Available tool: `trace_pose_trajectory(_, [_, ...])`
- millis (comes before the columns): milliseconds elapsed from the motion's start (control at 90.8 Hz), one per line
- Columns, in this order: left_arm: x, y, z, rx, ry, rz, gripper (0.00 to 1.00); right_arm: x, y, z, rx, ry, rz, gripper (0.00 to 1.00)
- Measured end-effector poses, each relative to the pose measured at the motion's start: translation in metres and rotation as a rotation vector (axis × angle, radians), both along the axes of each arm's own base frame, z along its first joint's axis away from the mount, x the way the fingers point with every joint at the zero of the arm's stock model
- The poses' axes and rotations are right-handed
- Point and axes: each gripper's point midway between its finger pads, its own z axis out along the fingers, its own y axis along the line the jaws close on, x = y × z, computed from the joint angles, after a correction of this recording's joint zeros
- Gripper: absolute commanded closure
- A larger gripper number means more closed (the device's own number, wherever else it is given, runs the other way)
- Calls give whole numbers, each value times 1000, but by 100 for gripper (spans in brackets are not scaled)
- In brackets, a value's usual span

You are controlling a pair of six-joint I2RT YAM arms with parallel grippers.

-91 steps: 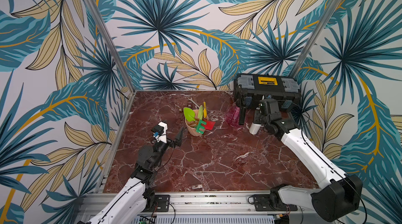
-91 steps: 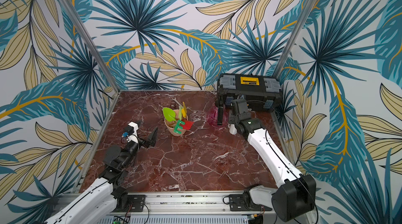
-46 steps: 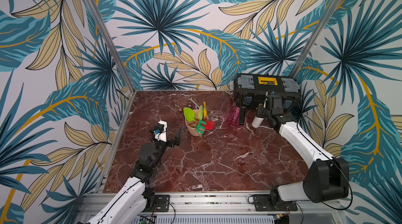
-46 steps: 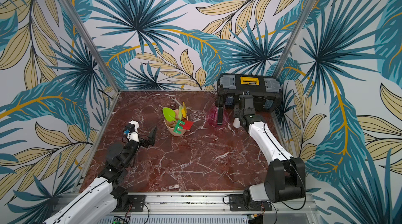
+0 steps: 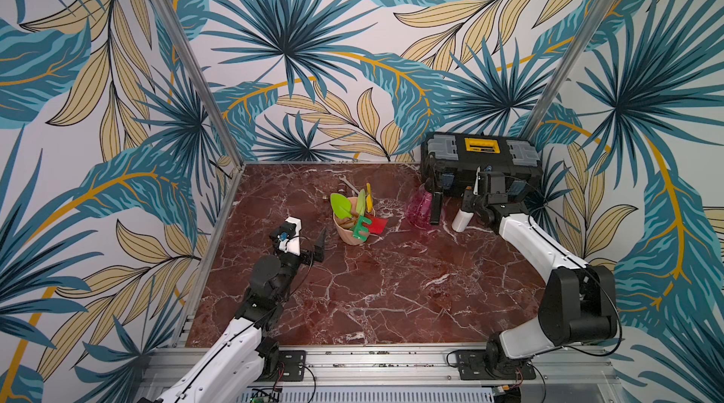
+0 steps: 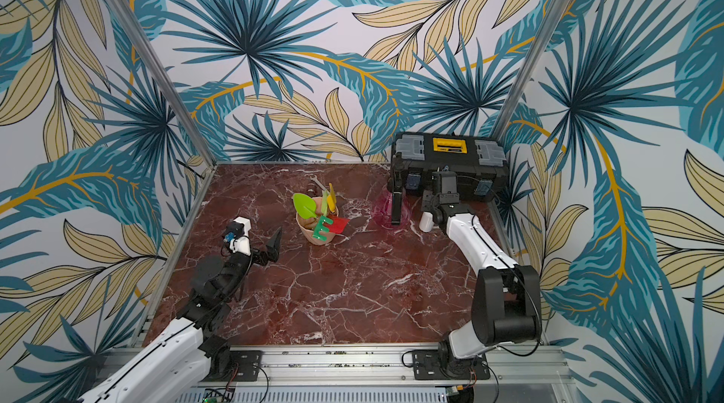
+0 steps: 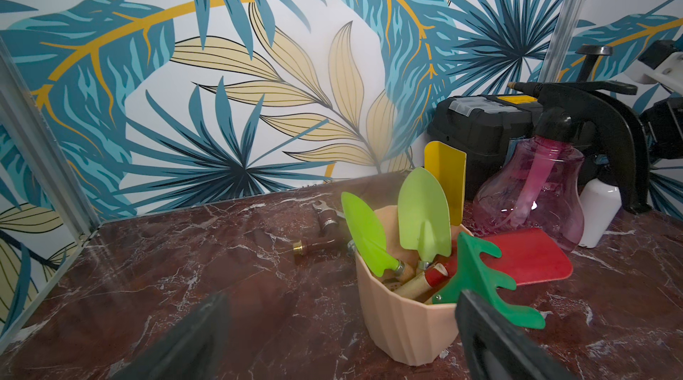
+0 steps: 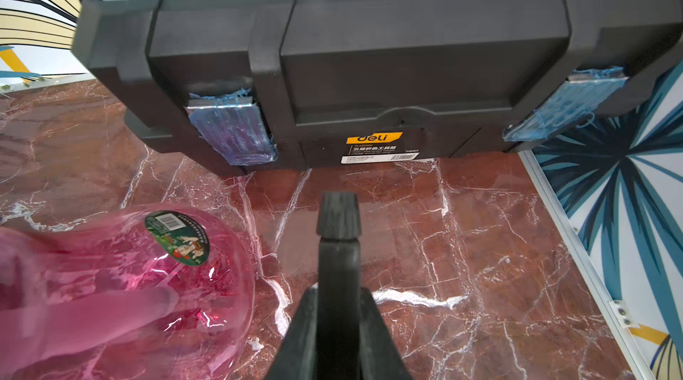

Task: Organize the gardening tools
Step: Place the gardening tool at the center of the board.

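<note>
**While the left claw (image 7: 340, 300) is hanging spread, the right claw (image 8: 338, 289) is pinching a black bar (image 8: 338, 219)**

Although both top views are showing only a yellow patch (image 5: 481, 144) on the toolbox (image 5: 462, 164) lid, the right wrist view is showing an orange tag (image 8: 373, 138) on the box front. It is reading "deli", with Chinese characters and a barcode beneath that are too fine to make out. That view is also catching a green sticker (image 8: 177, 237) with a barcode on the pink spray bottle (image 8: 111, 286). Just beside the bottle, the bar's ribbed tip is poking out past the pressed fingers.

The left wrist view is giving what that one is missing. A peach cup (image 7: 403, 322) is holding a yellow scoop (image 7: 445, 171), a lime trowel (image 7: 423, 212), a second lime trowel (image 7: 364, 234), a green rake (image 7: 480, 278) and a red shovel (image 7: 525, 256), whose blade is leaning out over the rim. A wrench (image 7: 321, 208) and a brown fitting (image 7: 314, 247) are lying on the surface (image 7: 184, 267) behind the cup, and the left claw is hovering near it.
</note>
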Motion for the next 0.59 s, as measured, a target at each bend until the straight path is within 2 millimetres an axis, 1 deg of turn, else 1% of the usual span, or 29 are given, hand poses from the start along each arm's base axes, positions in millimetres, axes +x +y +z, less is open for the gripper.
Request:
trace_pose_trajectory(99, [0, 0, -2, 3, 6, 0, 0, 0, 1, 0, 3, -2, 3, 79])
trace_pose_trajectory(154, [0, 0, -2, 3, 9, 0, 0, 0, 1, 0, 5, -2, 6, 75])
trace_pose_trajectory(209, [0, 0, -3, 4, 11, 1, 0, 1, 2, 1, 7, -7, 7, 67])
trace_pose_trajectory(242, [0, 0, -3, 5, 13, 1, 0, 2, 2, 2, 8, -11, 9, 61])
trace_pose_trajectory(319, [0, 0, -4, 6, 14, 2, 0, 3, 3, 3, 17, -15, 9, 48])
trace_pose_trajectory(485, [2, 0, -5, 14, 22, 5, 0, 2, 3, 4, 24, -16, 10, 29])
trace_pose_trajectory(595, [4, 1, -3, 17, 21, 14, 0, 1, 3, 6, 27, -20, 6, 19])
